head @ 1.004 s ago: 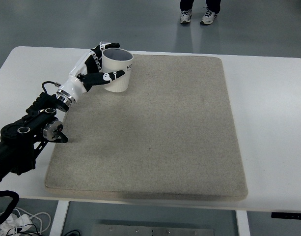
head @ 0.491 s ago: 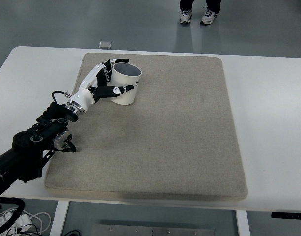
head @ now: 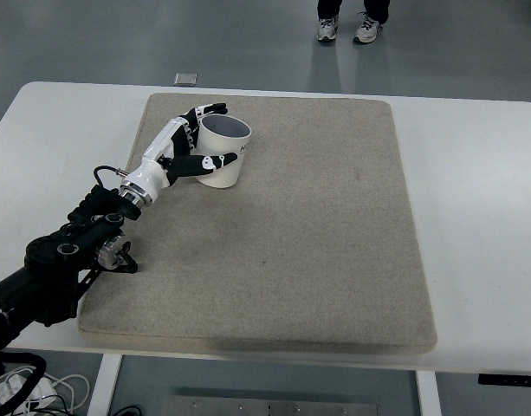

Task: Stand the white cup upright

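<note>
A white cup (head: 225,152) stands upright on the beige mat (head: 317,225), near its far left corner, with its open mouth facing up. My left hand (head: 189,144) reaches in from the lower left and wraps the cup's left side. The thumb (head: 215,161) lies across the front of the cup and the fingers (head: 204,113) curl round behind its rim. The hand looks shut on the cup. My right arm is out of view.
The mat covers most of the white table (head: 482,217). A small grey square object (head: 186,79) lies on the floor past the table's far edge. A person's shoes (head: 346,29) show at the top.
The hand and cup moved mostly down, onto the mat near its far left corner. Since half a second ago they have barely shifted.
</note>
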Controlling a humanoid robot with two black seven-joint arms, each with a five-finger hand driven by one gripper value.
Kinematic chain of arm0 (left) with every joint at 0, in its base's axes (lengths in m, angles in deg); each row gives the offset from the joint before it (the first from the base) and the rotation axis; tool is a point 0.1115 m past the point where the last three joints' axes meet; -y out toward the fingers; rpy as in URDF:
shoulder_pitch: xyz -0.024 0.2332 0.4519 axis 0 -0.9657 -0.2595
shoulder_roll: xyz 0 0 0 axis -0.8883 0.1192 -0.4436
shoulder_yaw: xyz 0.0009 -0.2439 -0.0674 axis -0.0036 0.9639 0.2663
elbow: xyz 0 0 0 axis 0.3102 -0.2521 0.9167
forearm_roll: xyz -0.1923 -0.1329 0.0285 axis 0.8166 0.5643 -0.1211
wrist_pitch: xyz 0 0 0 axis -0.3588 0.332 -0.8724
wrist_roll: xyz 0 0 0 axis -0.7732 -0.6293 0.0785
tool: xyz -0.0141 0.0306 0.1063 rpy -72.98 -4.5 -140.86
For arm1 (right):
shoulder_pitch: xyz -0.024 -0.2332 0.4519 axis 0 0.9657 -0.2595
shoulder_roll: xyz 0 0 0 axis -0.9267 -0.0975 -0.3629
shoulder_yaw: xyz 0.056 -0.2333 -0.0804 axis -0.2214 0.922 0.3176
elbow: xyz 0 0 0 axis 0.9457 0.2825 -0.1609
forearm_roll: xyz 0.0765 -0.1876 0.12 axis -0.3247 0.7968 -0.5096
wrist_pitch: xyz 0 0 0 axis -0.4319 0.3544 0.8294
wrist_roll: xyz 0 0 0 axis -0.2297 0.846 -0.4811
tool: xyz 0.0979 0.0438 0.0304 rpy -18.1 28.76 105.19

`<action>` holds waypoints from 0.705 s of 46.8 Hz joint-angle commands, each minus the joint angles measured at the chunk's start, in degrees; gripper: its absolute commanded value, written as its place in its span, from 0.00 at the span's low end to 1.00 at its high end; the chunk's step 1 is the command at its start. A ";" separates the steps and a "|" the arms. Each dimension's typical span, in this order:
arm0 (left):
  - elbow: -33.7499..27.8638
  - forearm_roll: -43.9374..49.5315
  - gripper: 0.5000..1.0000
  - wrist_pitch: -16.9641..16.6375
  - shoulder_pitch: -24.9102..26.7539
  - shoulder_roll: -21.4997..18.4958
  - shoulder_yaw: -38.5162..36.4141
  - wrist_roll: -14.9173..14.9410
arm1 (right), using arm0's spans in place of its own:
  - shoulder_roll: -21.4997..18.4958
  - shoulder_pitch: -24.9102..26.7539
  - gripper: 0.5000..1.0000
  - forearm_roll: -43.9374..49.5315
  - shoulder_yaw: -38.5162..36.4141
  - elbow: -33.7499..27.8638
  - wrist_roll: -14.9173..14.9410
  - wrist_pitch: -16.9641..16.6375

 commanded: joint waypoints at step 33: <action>-9.40 0.61 0.98 -0.06 -0.01 -3.70 3.54 0.00 | 0.00 0.00 0.90 0.00 0.00 0.02 0.01 0.00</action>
